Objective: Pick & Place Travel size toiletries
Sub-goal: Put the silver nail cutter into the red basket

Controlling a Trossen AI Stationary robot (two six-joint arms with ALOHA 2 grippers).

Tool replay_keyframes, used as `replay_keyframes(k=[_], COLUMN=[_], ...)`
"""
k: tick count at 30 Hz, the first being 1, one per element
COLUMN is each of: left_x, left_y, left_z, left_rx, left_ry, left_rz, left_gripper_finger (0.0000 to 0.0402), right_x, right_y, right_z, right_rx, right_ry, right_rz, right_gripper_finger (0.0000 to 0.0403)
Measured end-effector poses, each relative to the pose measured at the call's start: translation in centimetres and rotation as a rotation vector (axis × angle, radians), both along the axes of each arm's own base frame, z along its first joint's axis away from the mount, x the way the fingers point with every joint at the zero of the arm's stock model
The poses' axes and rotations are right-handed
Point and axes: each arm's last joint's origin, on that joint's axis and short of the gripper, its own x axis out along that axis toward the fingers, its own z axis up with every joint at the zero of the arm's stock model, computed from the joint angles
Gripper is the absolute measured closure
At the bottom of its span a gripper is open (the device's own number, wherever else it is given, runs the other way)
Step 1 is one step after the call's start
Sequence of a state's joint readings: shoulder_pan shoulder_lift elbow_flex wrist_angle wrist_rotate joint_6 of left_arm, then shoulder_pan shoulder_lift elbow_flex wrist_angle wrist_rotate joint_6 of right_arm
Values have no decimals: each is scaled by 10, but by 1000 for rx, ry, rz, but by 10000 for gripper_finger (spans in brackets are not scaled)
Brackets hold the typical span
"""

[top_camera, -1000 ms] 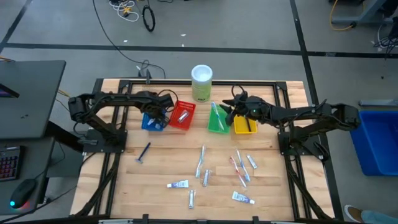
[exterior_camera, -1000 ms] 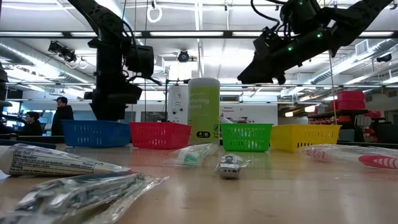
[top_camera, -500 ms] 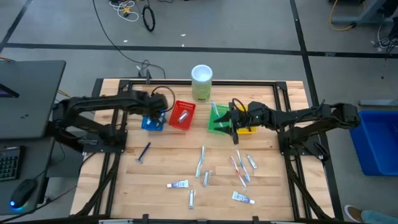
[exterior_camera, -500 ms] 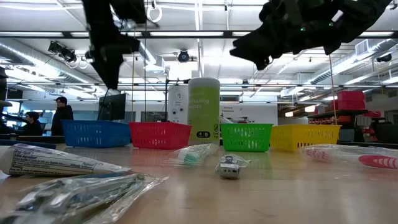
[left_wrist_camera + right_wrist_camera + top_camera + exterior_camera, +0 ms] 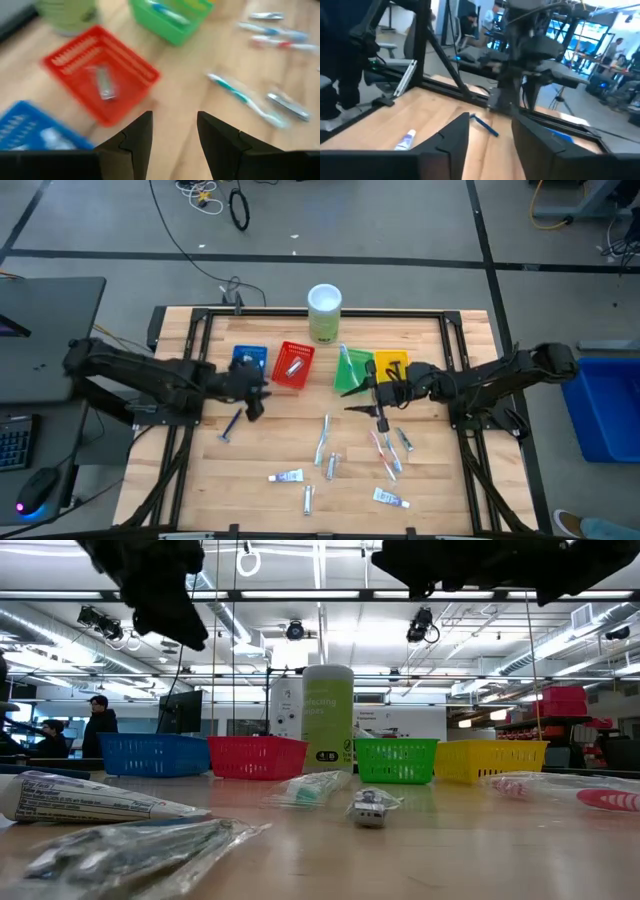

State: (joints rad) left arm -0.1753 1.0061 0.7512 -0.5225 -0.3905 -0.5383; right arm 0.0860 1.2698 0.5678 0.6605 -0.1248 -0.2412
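Several travel toiletries lie loose on the wooden table: white tubes (image 5: 288,476), a pale toothbrush (image 5: 323,435), more brushes (image 5: 385,450) and a blue razor-like stick (image 5: 232,423). A silvery item (image 5: 294,366) lies in the red tray (image 5: 100,82), and a toothbrush (image 5: 350,365) lies in the green tray. My left gripper (image 5: 250,395) hangs open just near of the blue tray (image 5: 248,360), above bare wood, its fingers apart (image 5: 172,130). My right gripper (image 5: 375,402) hangs open near of the green tray (image 5: 350,372), holding nothing (image 5: 490,135).
A pale green cylinder with a white top (image 5: 324,312) stands behind the trays. The yellow tray (image 5: 392,370) sits right of the green one. A black frame (image 5: 300,313) runs around the table. Wrapped items (image 5: 130,840) lie close to the low camera. People stand in the room behind (image 5: 100,720).
My left gripper has drawn back from over the blue tray toward the table's near edge and now hangs over bare wood. My right gripper has moved from over the green and yellow trays toward the near edge, out over the scattered items.
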Motion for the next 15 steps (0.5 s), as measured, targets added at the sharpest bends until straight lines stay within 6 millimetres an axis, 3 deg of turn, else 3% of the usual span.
replay_keyframes(k=[7, 15], left_x=[10, 20], left_y=[-14, -16], left_z=[-34, -46], left_rx=[-10, 35], left_ry=[-105, -131], left_rz=[-103, -124], left_gripper_finger=[239, 239], right_x=[10, 49], right_y=[28, 67], right_z=[-24, -67], right_rx=[162, 159], right_ry=[171, 524], right_rz=[108, 128], right_gripper_finger=[185, 198])
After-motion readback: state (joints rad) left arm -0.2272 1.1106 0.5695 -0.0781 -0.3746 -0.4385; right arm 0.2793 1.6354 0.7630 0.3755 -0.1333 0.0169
